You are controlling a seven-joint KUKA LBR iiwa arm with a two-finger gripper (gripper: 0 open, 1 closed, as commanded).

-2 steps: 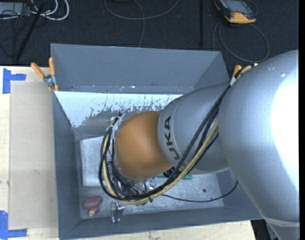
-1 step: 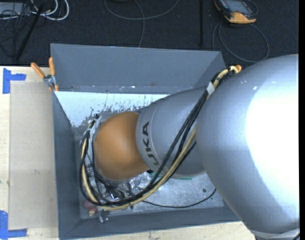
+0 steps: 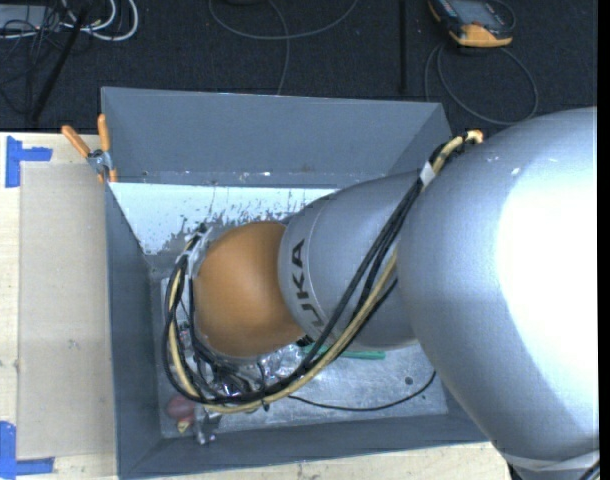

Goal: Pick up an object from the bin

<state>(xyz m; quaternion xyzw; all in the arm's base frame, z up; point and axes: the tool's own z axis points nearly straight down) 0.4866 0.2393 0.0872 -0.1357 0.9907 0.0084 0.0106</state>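
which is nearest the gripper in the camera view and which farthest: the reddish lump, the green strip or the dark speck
From the gripper, low in the bin's near-left corner:
1. reddish lump, right beside it, toward the view's left.
2. green strip, well off to the view's right.
3. dark speck, farther right again on the floor.

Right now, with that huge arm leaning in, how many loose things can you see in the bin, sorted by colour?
Dark red rounded thing, front left corner: 1
Green thin stick, poking out from under the arm: 1
Total: 2 in sight; the arm covers much of the floor of the bin, so more may lie beneath it.
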